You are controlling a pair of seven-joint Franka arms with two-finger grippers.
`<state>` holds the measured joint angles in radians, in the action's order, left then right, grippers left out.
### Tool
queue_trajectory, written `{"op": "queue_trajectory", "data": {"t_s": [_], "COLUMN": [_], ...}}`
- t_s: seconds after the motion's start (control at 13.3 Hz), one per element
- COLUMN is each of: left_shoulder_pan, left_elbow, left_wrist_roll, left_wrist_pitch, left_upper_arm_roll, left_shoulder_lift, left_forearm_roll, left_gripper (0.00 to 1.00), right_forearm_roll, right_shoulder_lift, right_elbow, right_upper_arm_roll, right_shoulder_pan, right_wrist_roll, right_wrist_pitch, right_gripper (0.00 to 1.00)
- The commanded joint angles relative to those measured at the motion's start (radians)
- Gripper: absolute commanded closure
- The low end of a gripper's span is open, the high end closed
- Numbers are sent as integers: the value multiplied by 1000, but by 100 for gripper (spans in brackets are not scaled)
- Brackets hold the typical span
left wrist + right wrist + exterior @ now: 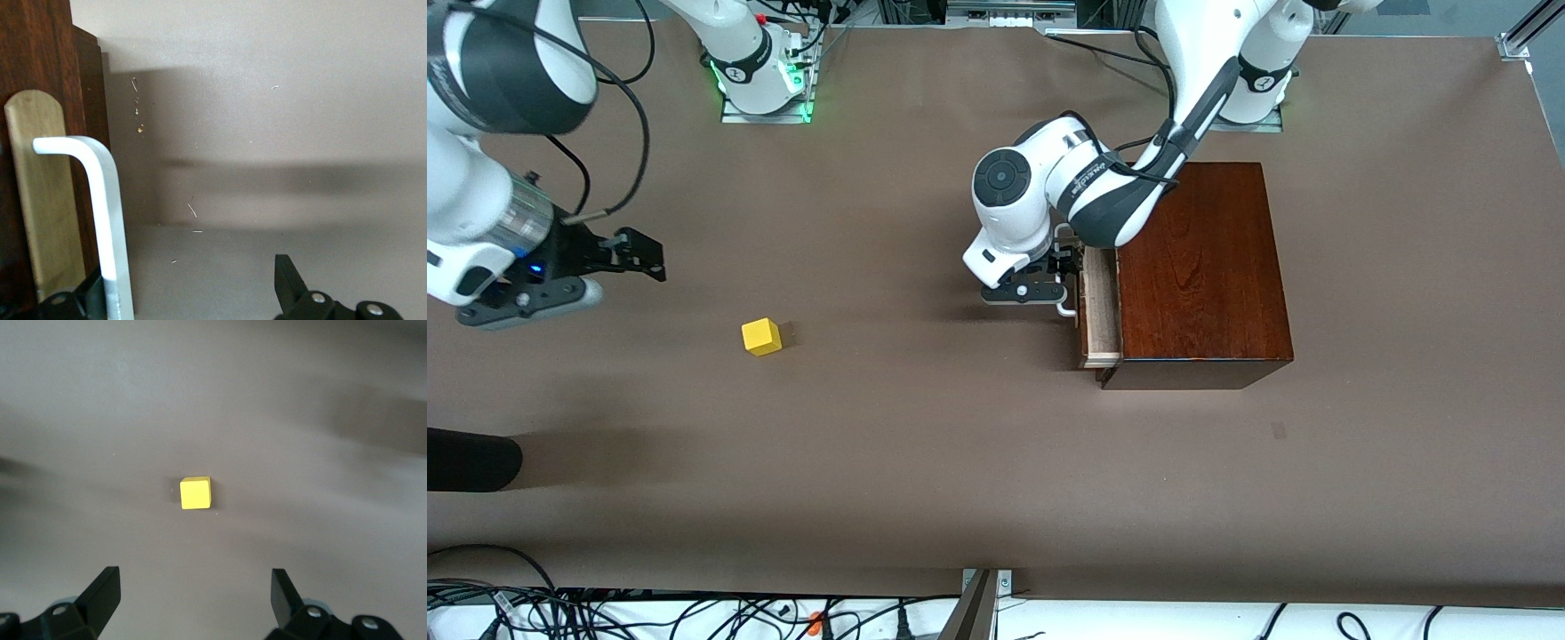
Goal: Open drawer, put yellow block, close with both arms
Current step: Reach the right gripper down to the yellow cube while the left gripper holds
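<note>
While the left gripper (1060, 283) holds open fingers around the slightly open light-wood drawer's (1100, 311) white bar handle (100, 220), the open right gripper (636, 253) hovers over the bare desk (925, 444) beside the small, light-looking, rigid yellow block (761, 337), best pinched across flat sides.

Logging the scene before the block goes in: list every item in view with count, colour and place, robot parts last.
wooden box: one, mahogany, toward the left arm's end of the table.
drawer: one, pale wood with dark front, pulled slightly out of the box.
handle: one, white, on the drawer front.
yellow block: one, yellow, on the table toward the right arm's end.
table: one, brown.
left claw: black, open, at the handle.
right claw: black, open, above the table near the block.
</note>
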<state>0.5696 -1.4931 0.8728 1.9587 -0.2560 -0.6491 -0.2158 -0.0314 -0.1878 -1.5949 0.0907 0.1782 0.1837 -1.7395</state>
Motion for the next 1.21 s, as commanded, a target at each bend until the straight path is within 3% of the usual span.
{"op": "queue_trajectory", "data": {"t_s": [0.0,0.38,0.75,0.98,1.13], "left_shoulder_pan": [33,42,65,64,64], "left_elbow": [22,123,178,182,185], "left_wrist_roll": [22,17,22,15,14], "left_wrist_pitch": [101,101,101,100,88], "left_upper_arm_roll": [-5,-3,0,1,4], "left_shoulder_lift": [-58,-115,-159,-159,-152], "left_forearm_roll": [49,50,50,49,47], "left_gripper": [0,0,0,0,0], "right_forearm_roll": [2,10,7,5,7], "right_shoulder_lift": [-22,-36,-55,-59,-79], "right_elbow": [18,15,-77,-177,-299], "right_upper_arm_roll": [-5,-6,1,4,4], "right_shoulder_pan": [18,52,41,38,38], "right_wrist_roll": [19,19,28,28,31], "right_wrist_pitch": [37,74,-37,-152,-340], "right_gripper": [0,0,0,0,0]}}
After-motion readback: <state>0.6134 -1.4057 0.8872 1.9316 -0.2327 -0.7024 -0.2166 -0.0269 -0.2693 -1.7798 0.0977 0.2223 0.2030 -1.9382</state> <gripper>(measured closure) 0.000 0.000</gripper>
